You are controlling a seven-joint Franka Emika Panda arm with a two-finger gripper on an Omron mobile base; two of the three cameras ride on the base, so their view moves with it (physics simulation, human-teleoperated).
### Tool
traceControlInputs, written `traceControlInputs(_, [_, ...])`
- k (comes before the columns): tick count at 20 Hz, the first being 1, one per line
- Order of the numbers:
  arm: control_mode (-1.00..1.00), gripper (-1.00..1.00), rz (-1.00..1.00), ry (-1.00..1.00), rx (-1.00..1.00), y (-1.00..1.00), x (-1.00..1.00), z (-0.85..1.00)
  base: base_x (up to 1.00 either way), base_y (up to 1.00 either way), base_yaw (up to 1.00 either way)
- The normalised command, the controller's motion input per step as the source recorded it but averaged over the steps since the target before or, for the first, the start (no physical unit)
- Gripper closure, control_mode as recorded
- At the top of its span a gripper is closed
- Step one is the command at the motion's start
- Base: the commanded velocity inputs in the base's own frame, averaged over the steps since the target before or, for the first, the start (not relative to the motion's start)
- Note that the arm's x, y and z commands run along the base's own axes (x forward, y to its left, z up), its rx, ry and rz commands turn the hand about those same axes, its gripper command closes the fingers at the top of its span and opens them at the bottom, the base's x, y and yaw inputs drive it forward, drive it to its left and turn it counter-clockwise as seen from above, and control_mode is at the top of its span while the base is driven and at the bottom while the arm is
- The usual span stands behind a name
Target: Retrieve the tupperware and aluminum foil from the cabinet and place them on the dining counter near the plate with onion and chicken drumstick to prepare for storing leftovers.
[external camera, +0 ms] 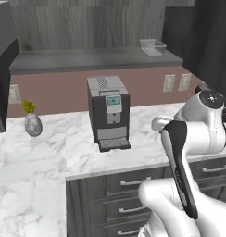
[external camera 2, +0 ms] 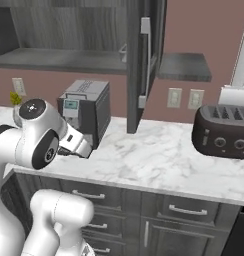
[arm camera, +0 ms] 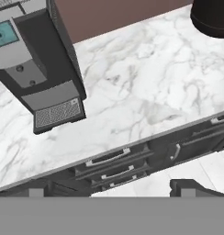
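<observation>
One tupperware sat on the open cabinet shelf, above a coffee machine on the marble counter. Gripper jaws spread wide, empty, over the counter edge.

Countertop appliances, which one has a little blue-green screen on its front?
The coffee machine, tall and boxy with a drip tray. The toaster is low, rounded and dark, with knobs instead.

In your hand view, the toaster is cut off by the top-right corner. In your right base view, the open cabinet door hides most of the tupperware.
</observation>
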Motion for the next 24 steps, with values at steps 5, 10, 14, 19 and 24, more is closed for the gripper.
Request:
traceControlInputs(5, [1.0,-1.0,0.0,0.0,0.0,0.0,0.0,0.0,0.36,0.0,0.0])
traceControlInputs(10, [1.0,-1.0,0.0,0.0,0.0,0.0,0.0,0.0,0.21,0.0,0.0])
traceControlInputs(14, [1.0,-1.0,0.0,0.0,0.0,0.0,0.0,0.0,0.25,0.0,-0.01])
traceControlInputs(19, [1.0,-1.0,0.0,0.0,0.0,0.0,0.0,0.0,0.42,0.0,-0.02])
traceControlInputs(24, [1.0,-1.0,0.0,0.0,0.0,0.0,0.0,0.0,0.36,0.0,-0.01])
